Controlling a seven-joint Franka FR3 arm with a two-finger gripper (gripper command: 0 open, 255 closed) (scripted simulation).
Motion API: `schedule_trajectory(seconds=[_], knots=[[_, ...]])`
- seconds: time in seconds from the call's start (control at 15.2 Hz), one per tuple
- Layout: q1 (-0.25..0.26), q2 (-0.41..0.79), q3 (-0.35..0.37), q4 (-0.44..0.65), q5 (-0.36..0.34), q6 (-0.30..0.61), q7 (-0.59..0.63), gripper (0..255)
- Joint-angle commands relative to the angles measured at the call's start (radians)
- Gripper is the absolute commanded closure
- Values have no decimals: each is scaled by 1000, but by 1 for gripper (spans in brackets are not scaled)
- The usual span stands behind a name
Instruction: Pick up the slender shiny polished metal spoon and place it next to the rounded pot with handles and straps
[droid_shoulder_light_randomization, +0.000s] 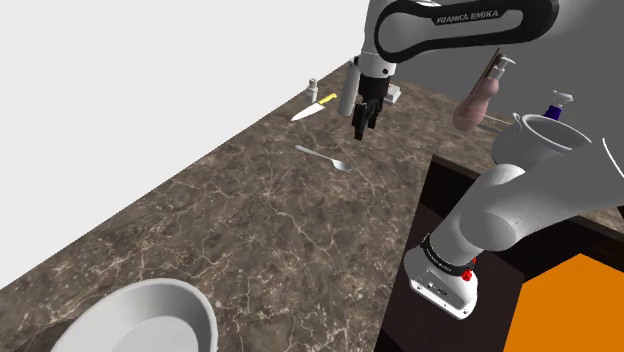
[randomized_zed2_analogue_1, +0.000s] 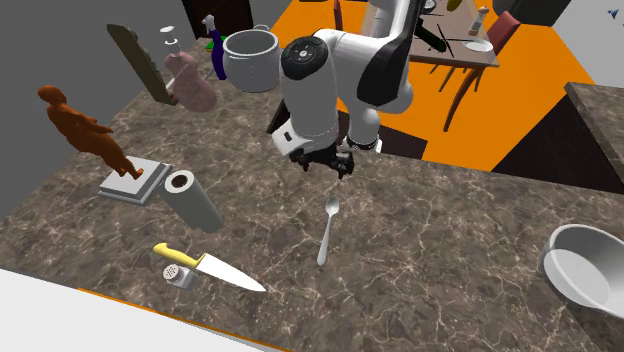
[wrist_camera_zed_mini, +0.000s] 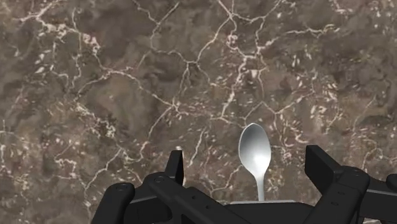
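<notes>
I hover over the spoon (wrist_camera_zed_mini: 254, 151) lying flat on the surface (wrist_camera_zed_mini: 127, 76), my 2 jaws spread to straddle it untouched, since gripping must precede carrying it to the pot (randomized_zed2_analogue_1: 250, 58).

I see flat, even brightness over the desk (wrist_camera_zed_mini: 95, 76), veins crisp right out to the edges, a soft pale sheen on the spoon (wrist_camera_zed_mini: 254, 149) bowl just ahead of my tool (wrist_camera_zed_mini: 249, 167), the tool itself dull black
</notes>
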Motion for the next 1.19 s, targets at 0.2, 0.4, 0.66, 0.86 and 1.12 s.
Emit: schedule_trajectory(seconds=[0.2,0.4,0.66,0.86,1.12], knots=[[34,172,5,64,50,114,-34,0],[53,281,12,118,83,172,-56,0],[68,381,21,164,114,229,-78,0],[70,393,23,135,118,270,-80,0],[73,410,26,102,124,319,-83,0]])
